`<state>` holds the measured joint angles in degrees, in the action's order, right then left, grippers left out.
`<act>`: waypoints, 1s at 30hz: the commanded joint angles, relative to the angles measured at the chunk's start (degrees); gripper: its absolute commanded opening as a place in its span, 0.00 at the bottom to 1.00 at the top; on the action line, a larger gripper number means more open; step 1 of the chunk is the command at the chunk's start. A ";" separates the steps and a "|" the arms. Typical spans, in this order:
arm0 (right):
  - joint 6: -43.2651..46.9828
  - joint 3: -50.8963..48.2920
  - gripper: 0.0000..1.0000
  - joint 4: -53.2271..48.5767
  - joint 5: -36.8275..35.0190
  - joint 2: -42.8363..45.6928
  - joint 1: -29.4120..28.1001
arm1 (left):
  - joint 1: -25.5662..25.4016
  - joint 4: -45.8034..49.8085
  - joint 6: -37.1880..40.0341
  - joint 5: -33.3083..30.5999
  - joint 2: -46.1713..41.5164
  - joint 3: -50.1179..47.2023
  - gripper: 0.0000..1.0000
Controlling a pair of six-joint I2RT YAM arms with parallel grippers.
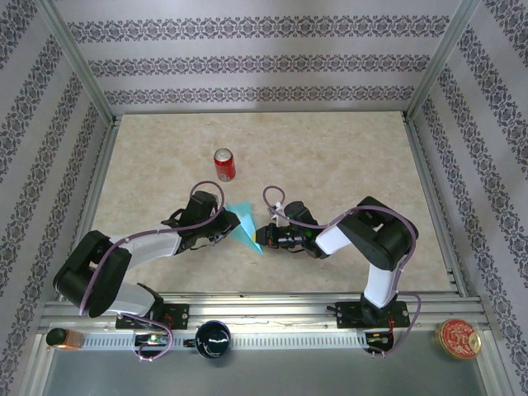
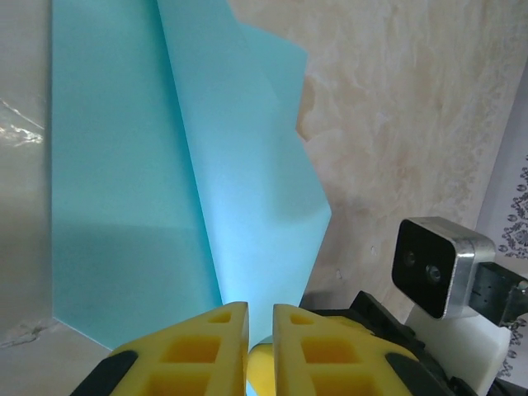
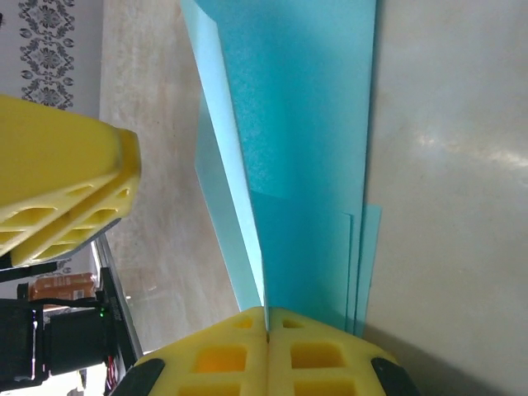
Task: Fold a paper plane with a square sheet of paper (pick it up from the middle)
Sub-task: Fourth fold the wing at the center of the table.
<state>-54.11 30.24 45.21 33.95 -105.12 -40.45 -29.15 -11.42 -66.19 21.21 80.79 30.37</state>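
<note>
Top view: the folded turquoise sheet [image 1: 246,224] sits between the left gripper [image 1: 233,221] and right gripper [image 1: 262,238]. The red soda can [image 1: 224,164] is well apart, with bare table [image 1: 346,165] around.
Left wrist: the fingers [image 2: 198,351] are nearly together at the sheet's lower edge; I cannot tell if they grip it.
Right wrist: the fingers [image 3: 318,355] are pressed together on its crease.

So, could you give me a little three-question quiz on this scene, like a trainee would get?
1. True or false: the red can stands upright on the table.
2. What do the right arm's fingers pinch? A) the can B) the blue paper C) a spoon
3. Fill in: the paper is not one flat sheet; it is ____.

Key: 1 true; 2 B; 3 folded.
</note>
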 commanded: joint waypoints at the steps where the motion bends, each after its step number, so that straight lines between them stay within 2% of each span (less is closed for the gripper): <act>1: -1.34 -1.34 0.00 2.29 0.85 -1.48 0.56 | 0.22 -3.95 1.60 1.94 1.46 1.65 0.14; 15: -1.44 -1.67 0.00 0.48 -0.20 -1.66 0.72 | 0.49 -7.88 3.33 3.99 9.65 4.95 0.10; 23: -1.08 -1.36 0.00 -1.24 -0.29 -1.59 0.89 | 0.65 -6.15 4.67 1.46 11.75 6.36 0.10; 30: -1.09 -1.28 0.00 -1.61 0.06 -1.84 1.15 | 0.85 -7.22 4.41 1.90 13.81 6.71 0.10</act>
<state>-55.40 29.52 46.98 34.20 -105.56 -39.88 -28.77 -16.43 -63.18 23.70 93.36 35.94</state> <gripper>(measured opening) 0.064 0.096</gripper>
